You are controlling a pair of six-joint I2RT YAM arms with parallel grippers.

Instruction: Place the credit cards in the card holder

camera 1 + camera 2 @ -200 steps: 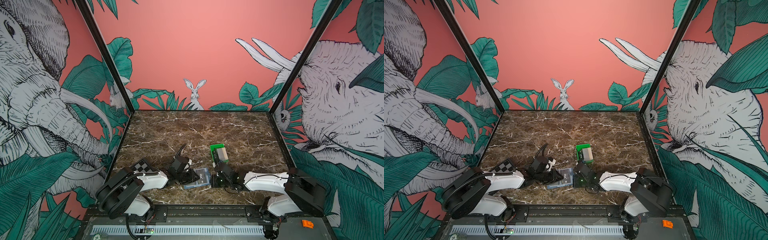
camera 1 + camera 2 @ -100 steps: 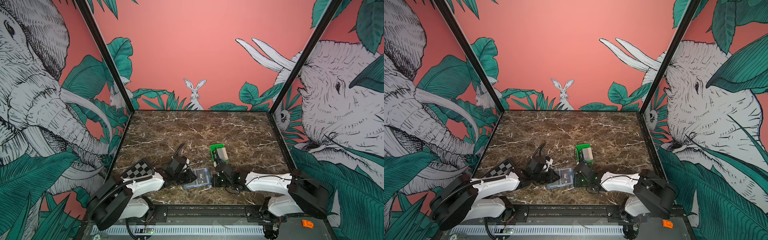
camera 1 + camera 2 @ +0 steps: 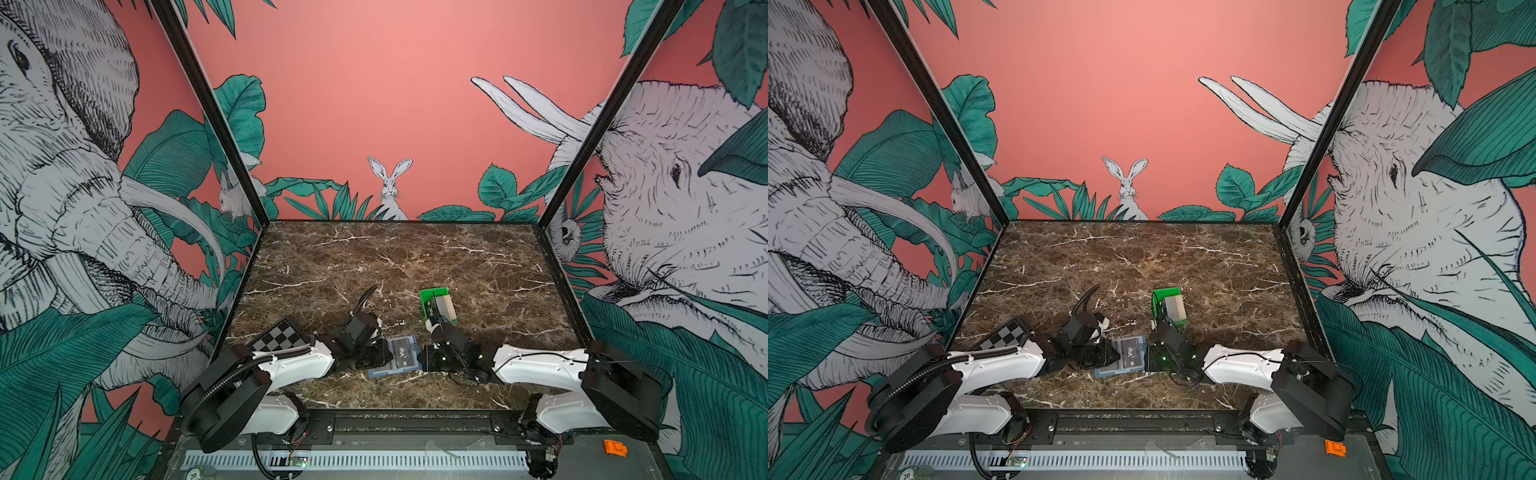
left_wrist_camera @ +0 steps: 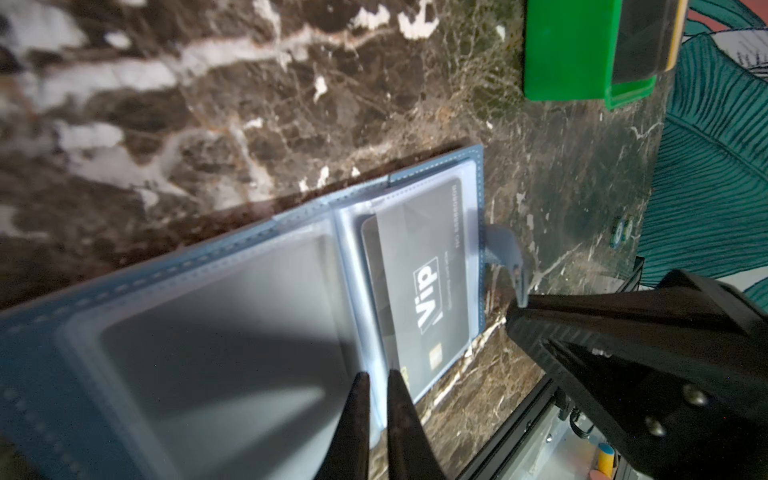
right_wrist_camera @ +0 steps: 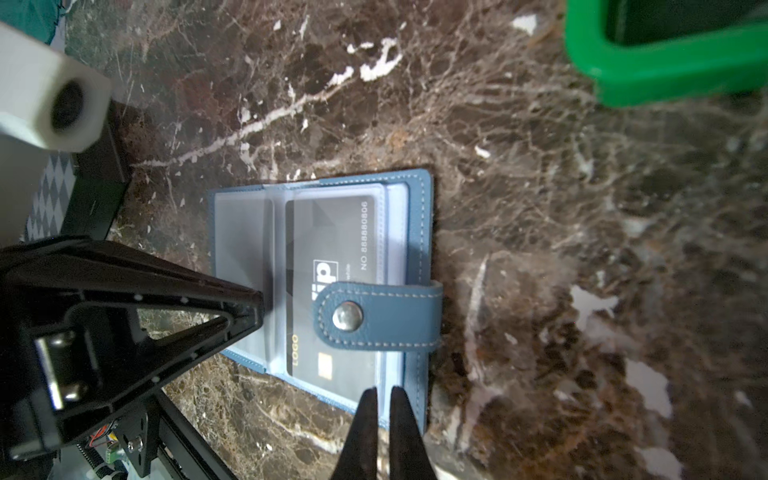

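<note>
The slate-blue card holder [image 3: 386, 371] [image 3: 1105, 370] [image 4: 249, 245] [image 5: 417, 232] lies open near the table's front edge. A black VIP credit card [image 3: 402, 353] [image 3: 1131, 354] [image 4: 424, 270] [image 5: 332, 232] sits inside one of its clear pockets, and the snap tab [image 5: 382, 318] stands up off the holder's right edge. My left gripper [image 3: 387, 359] [image 4: 376, 376] is at the holder's left side, shut on the edge of a clear pocket leaf. My right gripper [image 3: 420, 359] [image 5: 382, 390] is shut, its tips on the holder's right edge. More credit cards, a beige one [image 3: 445, 305] on top, rest in the green tray [image 3: 426, 295] [image 3: 1158, 297].
The green tray [image 4: 565, 50] [image 5: 665, 79] stands just behind the right gripper. A checkerboard plate [image 3: 280, 336] [image 3: 1007, 336] lies at the front left beside the left arm. Black frame posts and printed walls close in the marble table on three sides.
The left gripper's jaws have closed further on the pocket leaf and the gripper has stayed nearly in place. The right gripper has stayed at the holder's right edge.
</note>
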